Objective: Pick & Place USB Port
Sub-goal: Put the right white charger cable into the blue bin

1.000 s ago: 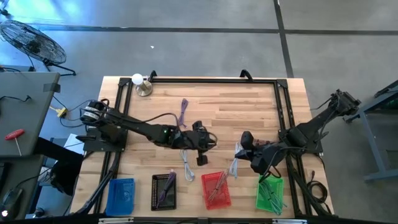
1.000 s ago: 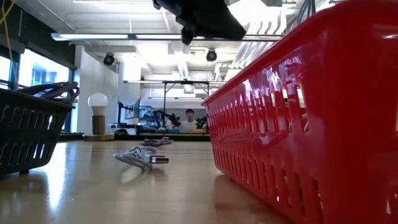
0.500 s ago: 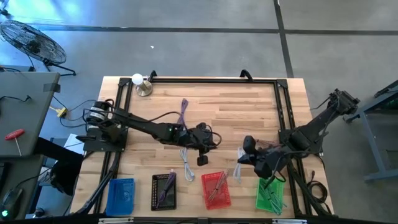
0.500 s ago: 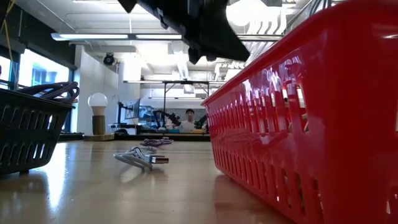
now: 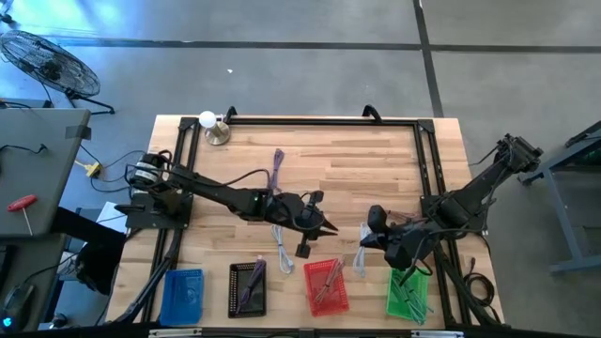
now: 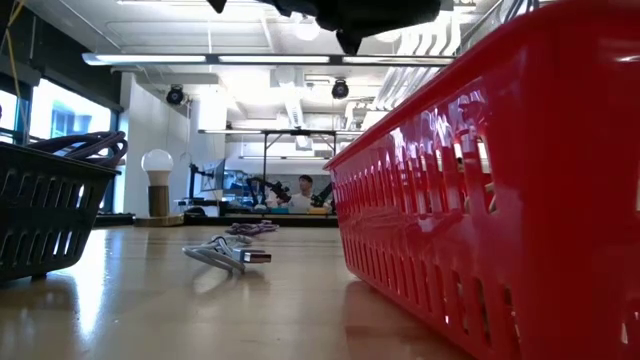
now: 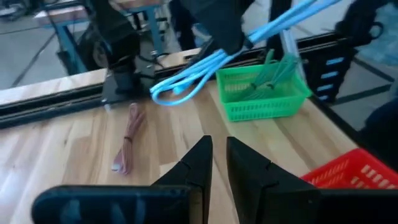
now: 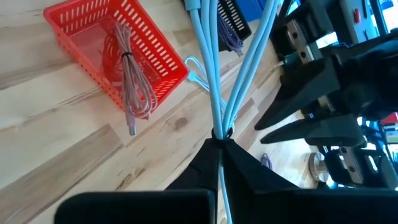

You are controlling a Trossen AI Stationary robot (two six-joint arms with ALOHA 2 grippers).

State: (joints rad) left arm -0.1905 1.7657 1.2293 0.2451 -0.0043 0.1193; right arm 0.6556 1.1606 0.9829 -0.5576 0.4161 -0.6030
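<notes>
- The right tool (image 5: 368, 233) hangs above the surface (image 5: 376, 160) between the red basket (image 5: 326, 285) and the green basket (image 5: 408, 293), its fingers clenched on a bundled light blue USB cable (image 8: 214, 68).
- In the right wrist view the light blue USB cable runs out from the pinched fingertips, fanning into several strands over the surface.
- The left tool (image 5: 324, 225) hovers above the middle of the surface, just beside the right tool; its fingers (image 7: 200, 163) stand nearly together with a thin gap and nothing between them.
- A white cable (image 5: 281, 242) lies on the surface below the left arm, and a purple cable (image 5: 277, 169) lies farther back.
- The red basket holds a pink cable (image 8: 127, 71); the green basket holds green cables (image 7: 267, 71).
- A black basket (image 5: 248, 287) and a blue basket (image 5: 182, 295) sit along the front edge.
- A bulb lamp (image 5: 212, 126) stands at the far left corner.
</notes>
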